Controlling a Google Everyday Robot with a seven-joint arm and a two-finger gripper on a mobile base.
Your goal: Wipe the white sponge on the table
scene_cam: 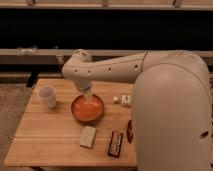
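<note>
The white sponge [88,136] lies flat on the wooden table [50,135], just in front of the orange bowl [87,108]. My arm reaches in from the right, bends at an elbow above the table's back edge and points down. My gripper [86,96] hangs over the orange bowl, behind the sponge and apart from it. Nothing shows in the gripper.
A white cup [48,96] stands at the back left. A dark red-and-black box [116,143] lies right of the sponge. Small pale items [123,100] sit right of the bowl. My white arm body [170,115] covers the table's right side.
</note>
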